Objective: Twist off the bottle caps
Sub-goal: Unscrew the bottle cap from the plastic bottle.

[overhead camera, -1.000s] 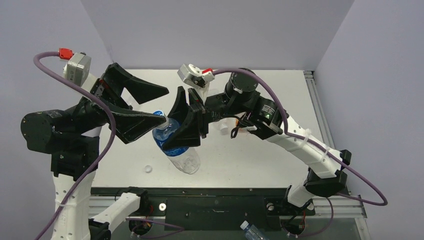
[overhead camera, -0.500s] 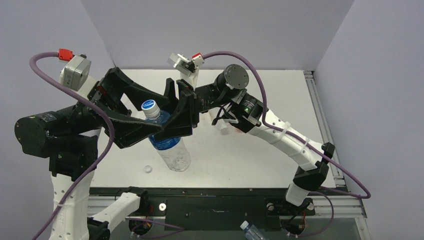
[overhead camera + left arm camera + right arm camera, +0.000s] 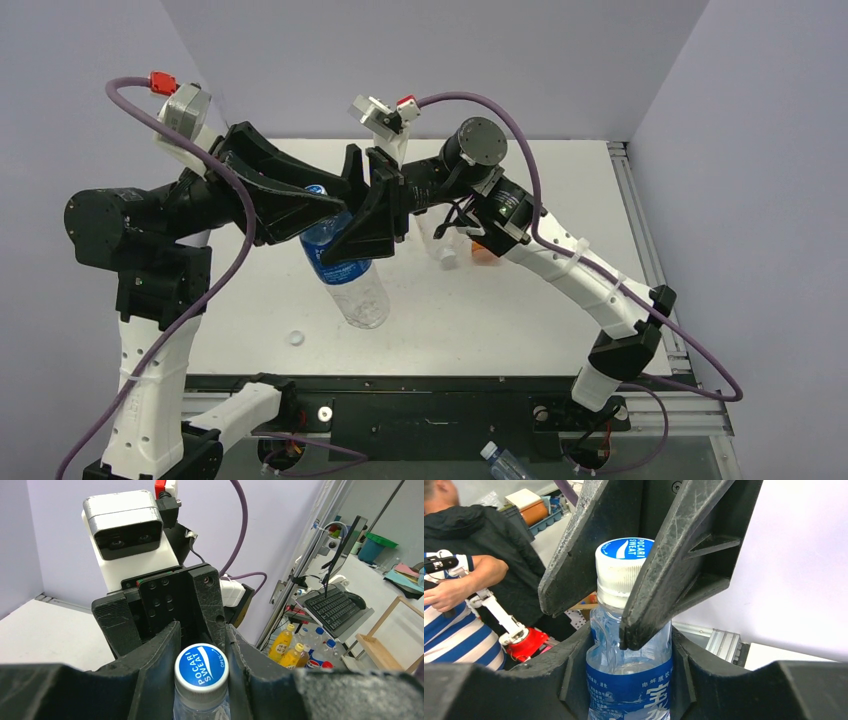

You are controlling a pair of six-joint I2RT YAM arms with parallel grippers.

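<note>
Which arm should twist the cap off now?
Left. The left fingers already flank the cap, though whether they are gripping it is unclear. The right fingers hold the bottle below it, so that arm should just steady it.
</note>
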